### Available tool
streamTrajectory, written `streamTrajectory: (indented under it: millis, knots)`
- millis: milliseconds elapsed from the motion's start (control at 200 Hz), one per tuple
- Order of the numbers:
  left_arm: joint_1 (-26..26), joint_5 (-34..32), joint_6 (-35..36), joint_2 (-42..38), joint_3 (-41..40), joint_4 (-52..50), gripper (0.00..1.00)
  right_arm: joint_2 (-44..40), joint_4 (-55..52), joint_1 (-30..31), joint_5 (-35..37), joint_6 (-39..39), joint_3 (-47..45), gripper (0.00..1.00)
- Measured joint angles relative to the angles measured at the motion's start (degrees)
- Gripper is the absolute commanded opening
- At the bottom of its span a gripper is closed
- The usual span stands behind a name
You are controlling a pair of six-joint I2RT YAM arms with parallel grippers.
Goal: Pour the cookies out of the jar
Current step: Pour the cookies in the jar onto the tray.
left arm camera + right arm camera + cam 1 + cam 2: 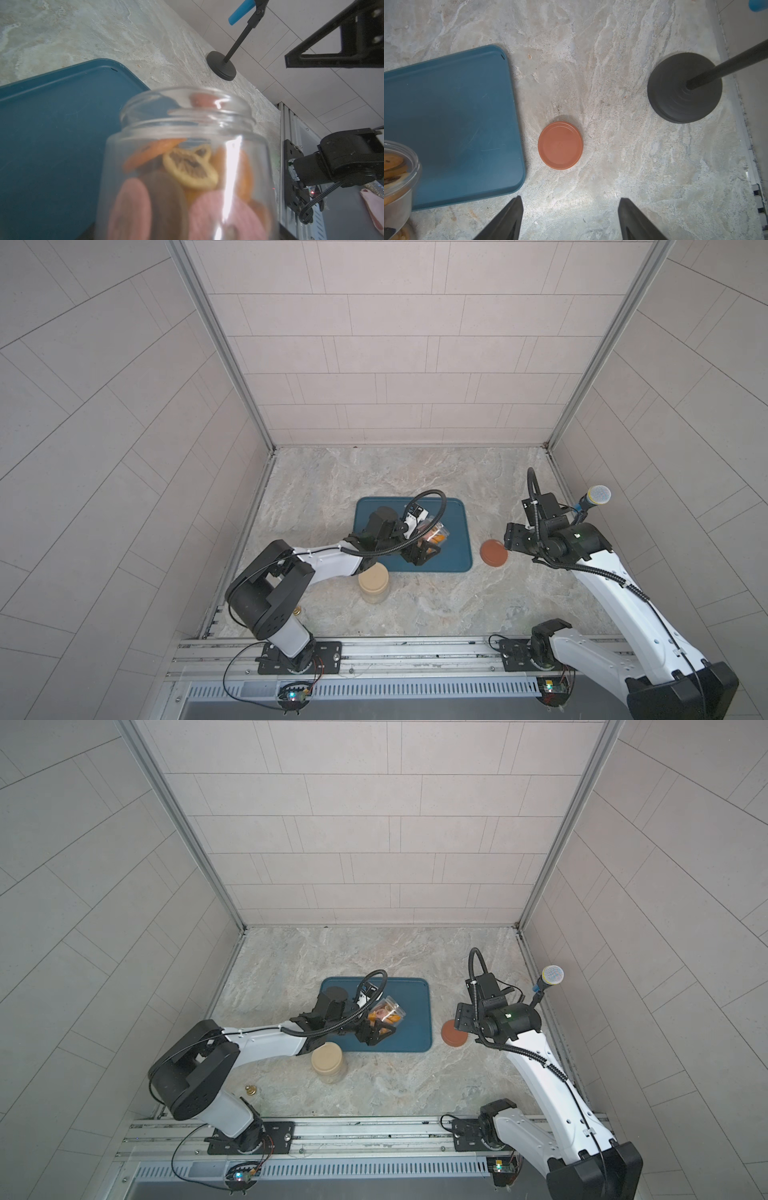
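A clear glass jar hangs tilted over the teal tray, mouth open and no lid on it. My left gripper is shut on its body. In the left wrist view the jar fills the front, with the cookies inside: orange, yellow, pink and dark brown discs. None lie on the tray. My right gripper hovers open and empty above the table, just beside the orange-brown lid.
A second jar with a beige lid stands near the tray's front left corner, under my left forearm. A microphone on a black stand rises at the right wall. A small brass object sits front left.
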Motion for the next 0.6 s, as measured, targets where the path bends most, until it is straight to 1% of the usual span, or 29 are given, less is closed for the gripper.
streamTrajectory:
  millis: [265, 600]
  knots:
    - [0.0, -0.5, 3.3, 2.4, 4.4, -7.3, 0.0, -0.2, -0.8, -1.8, -2.1, 0.2, -0.1, 0.77]
    - [0.0, -3.6, 5.7, 6.0, 7.7, -13.5, 0.0, -0.4, -0.9, -3.9, -4.2, 0.2, -0.3, 0.78]
